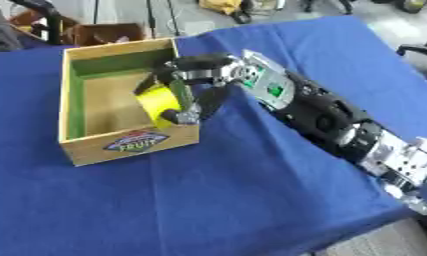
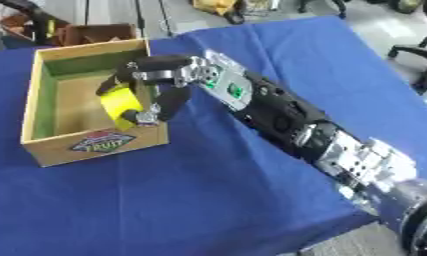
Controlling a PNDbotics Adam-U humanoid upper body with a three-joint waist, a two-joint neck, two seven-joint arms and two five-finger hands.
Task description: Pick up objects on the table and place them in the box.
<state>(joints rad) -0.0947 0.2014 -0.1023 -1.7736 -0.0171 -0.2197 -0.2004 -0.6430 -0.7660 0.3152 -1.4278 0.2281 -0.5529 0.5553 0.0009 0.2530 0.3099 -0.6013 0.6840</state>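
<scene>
A wooden box [image 1: 73,102] with a green inner lining and a fruit label on its front stands on the blue table at the left. My right hand [image 1: 199,71] reaches in from the lower right and hovers over the box's right wall, fingers curled round a yellow object [image 1: 160,103]. The yellow object hangs just inside the box's right side, above its floor. The box floor that shows is bare. My left hand shows in neither view.
The blue tablecloth [image 1: 251,190] covers the table; its edge runs along the lower right. My right arm [image 1: 339,125] lies diagonally across the right half. Behind the table stand a brown cardboard box [image 1: 103,34] and chair parts.
</scene>
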